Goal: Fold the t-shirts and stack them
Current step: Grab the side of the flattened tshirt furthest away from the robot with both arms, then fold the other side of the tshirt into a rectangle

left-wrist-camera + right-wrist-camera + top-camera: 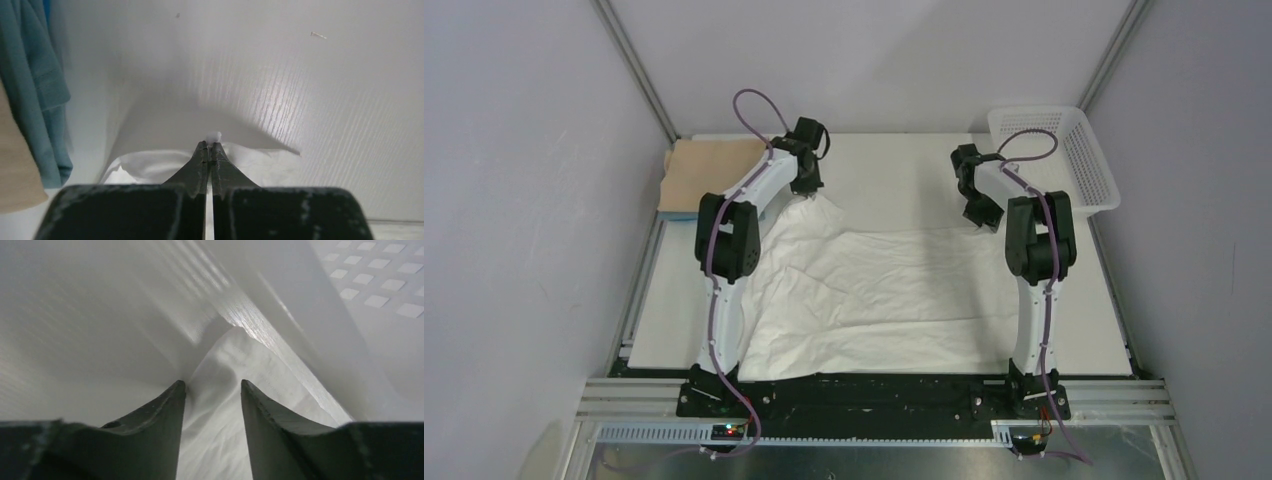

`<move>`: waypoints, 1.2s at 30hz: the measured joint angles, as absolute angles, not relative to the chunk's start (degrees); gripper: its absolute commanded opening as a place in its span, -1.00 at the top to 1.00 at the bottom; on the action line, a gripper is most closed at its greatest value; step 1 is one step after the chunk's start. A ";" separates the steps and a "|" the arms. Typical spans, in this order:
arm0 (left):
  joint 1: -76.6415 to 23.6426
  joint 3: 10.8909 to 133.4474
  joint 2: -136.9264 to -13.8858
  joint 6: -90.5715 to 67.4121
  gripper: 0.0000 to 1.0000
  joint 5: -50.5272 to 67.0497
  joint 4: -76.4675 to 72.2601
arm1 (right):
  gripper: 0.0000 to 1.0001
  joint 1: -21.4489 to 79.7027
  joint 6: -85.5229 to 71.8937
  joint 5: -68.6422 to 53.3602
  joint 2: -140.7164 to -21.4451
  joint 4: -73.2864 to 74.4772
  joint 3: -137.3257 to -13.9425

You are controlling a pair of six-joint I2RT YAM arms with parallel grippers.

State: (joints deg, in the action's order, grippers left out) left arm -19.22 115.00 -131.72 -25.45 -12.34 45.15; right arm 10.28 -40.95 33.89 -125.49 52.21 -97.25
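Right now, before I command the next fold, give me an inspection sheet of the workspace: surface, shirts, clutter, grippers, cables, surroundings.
Surface: white table, its middle covered by cloth.
Job's things: white t-shirt spread out and wrinkled mid-table; tan t-shirt folded at the far left corner, with the light blue t-shirt showing under its edge.
Clutter: white perforated basket at the far right corner; nothing else seen.
Grippers: left gripper shut on a far corner of the white t-shirt; right gripper open, its fingers either side of a raised fold of the same shirt.
Cables: a purple cable loops above each arm's wrist.
Surroundings: grey walls and aluminium frame posts.
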 measured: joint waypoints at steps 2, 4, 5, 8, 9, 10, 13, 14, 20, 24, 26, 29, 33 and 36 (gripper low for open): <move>-19.22 114.43 -130.89 -25.43 1.00 -12.45 45.17 | 0.32 10.22 -40.99 33.85 -125.47 52.01 -97.10; -19.22 114.10 -130.10 -25.41 1.00 -12.62 45.12 | 0.44 10.20 -41.01 33.76 -125.47 51.79 -96.97; -19.25 114.10 -129.93 -25.39 1.00 -12.82 45.12 | 0.54 10.15 -40.93 33.74 -125.47 51.75 -96.97; -19.27 113.93 -129.51 -25.36 1.00 -13.21 45.06 | 0.84 10.15 -40.97 33.54 -125.47 51.09 -96.97; -19.27 113.80 -129.45 -25.32 1.00 -13.30 44.99 | 0.98 10.15 -40.82 33.50 -125.47 50.87 -96.97; -19.27 113.60 -129.40 -25.28 1.00 -13.34 44.93 | 1.00 10.15 -40.66 33.39 -125.47 50.63 -96.97; -19.27 112.99 -129.29 -24.93 1.00 -13.37 44.73 | 1.00 10.17 -40.21 33.36 -125.47 49.91 -96.97; -19.27 112.42 -128.97 -24.88 1.00 -13.37 44.45 | 1.00 10.28 -40.10 33.39 -125.47 49.58 -96.97; -20.21 104.01 -121.84 -24.84 1.00 -13.98 42.70 | 1.00 11.31 -38.46 33.15 -121.25 44.73 -91.42; -22.79 94.94 -113.34 -24.99 1.00 -15.88 40.34 | 1.00 12.88 -37.15 32.45 -113.97 41.85 -84.73; -24.36 89.49 -108.49 -25.45 1.00 -16.86 38.94 | 1.00 13.61 -36.64 32.08 -110.06 40.27 -81.49; -26.33 81.78 -101.91 -26.11 1.00 -17.98 36.84 | 1.00 15.07 -36.34 31.83 -104.92 38.89 -76.90; -29.06 72.40 -93.95 -27.77 1.00 -19.88 34.79 | 1.00 16.91 -36.40 31.64 -100.03 38.28 -71.50; -31.94 66.39 -88.47 -29.10 1.00 -21.76 34.00 | 1.00 17.87 -36.47 31.66 -96.86 38.33 -67.90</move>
State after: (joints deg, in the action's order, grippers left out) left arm -31.94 66.39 -88.47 -29.10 -21.76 34.00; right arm 17.87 -36.47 31.66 -96.86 38.33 -67.90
